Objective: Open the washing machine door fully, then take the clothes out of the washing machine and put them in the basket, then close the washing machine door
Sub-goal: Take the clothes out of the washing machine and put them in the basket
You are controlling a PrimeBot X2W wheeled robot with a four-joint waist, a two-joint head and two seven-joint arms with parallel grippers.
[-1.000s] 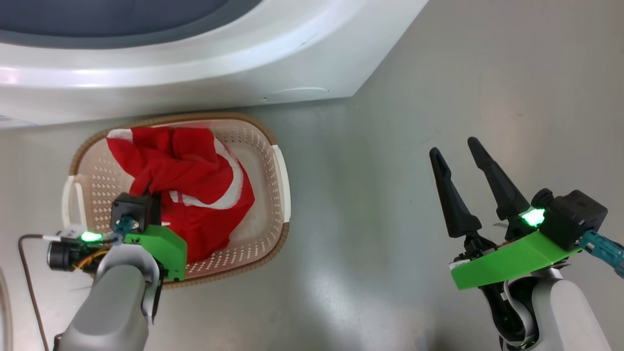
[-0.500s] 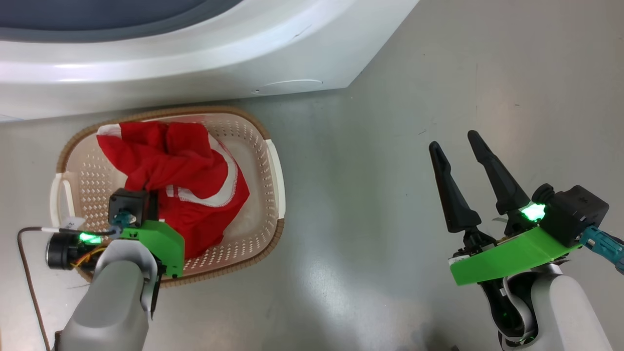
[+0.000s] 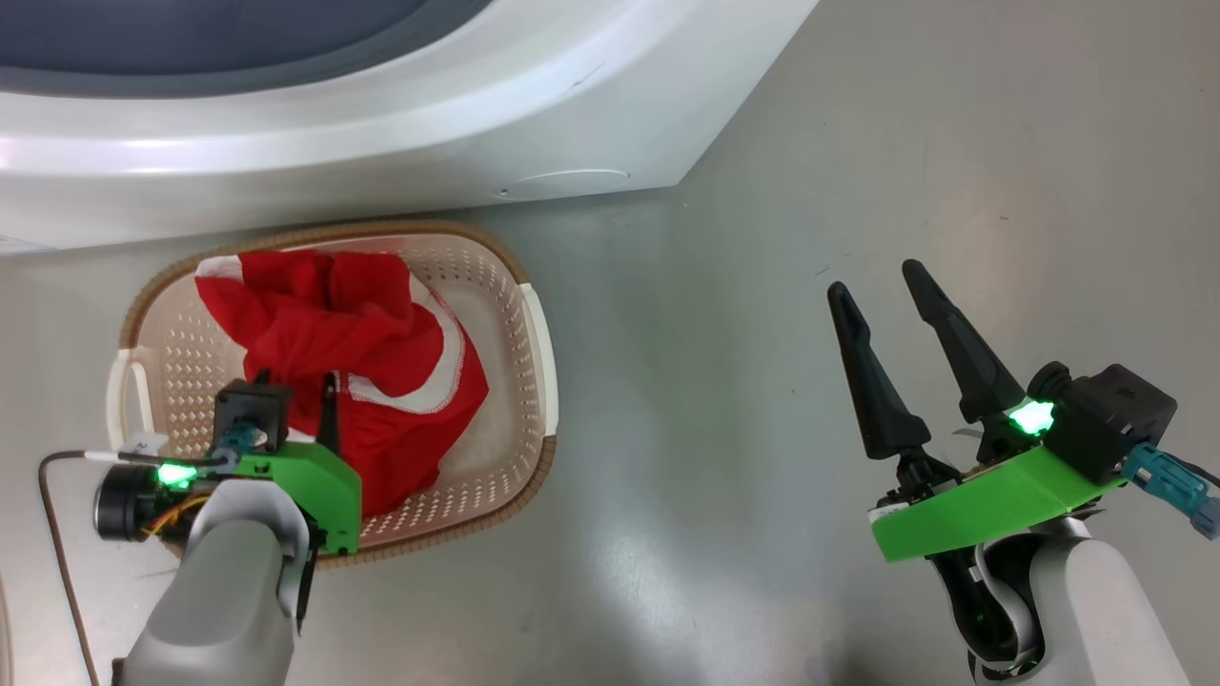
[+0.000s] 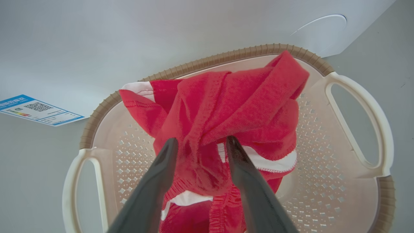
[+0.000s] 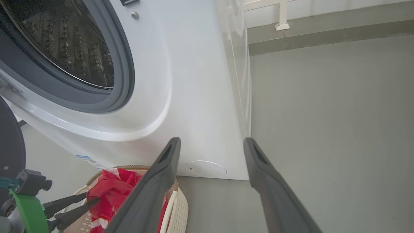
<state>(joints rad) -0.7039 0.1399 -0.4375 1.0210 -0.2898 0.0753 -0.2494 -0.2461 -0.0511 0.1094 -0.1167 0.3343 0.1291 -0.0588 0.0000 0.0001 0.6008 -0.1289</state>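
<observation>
The cream basket (image 3: pixel 496 314) stands on the floor against the front of the white washing machine (image 3: pixel 381 143). The red clothes (image 3: pixel 381 362) with white trim lie heaped inside it. My left gripper (image 3: pixel 300 386) points down into the basket. In the left wrist view its fingers (image 4: pixel 161 174) stand apart, one on each side of a raised fold of the clothes (image 4: pixel 233 103), and the gripper (image 4: pixel 201 142) is open. My right gripper (image 3: pixel 875 279) hovers open over bare floor, holding nothing. In the right wrist view the steel drum (image 5: pixel 64 42) is uncovered, and the washing machine door (image 5: pixel 11 139) shows as a black edge at the left.
Grey floor (image 3: pixel 762 191) stretches to the right of the machine and basket. A blue label (image 4: pixel 35 110) sits low on the machine's front, beside the basket rim (image 4: pixel 226 58). A wall base and a white frame (image 5: pixel 281 19) lie beyond the machine's side.
My left gripper's jaws have opened where they were shut on the red clothes, which now rest in the basket. The head camera has shifted a little. The right gripper has barely moved.
</observation>
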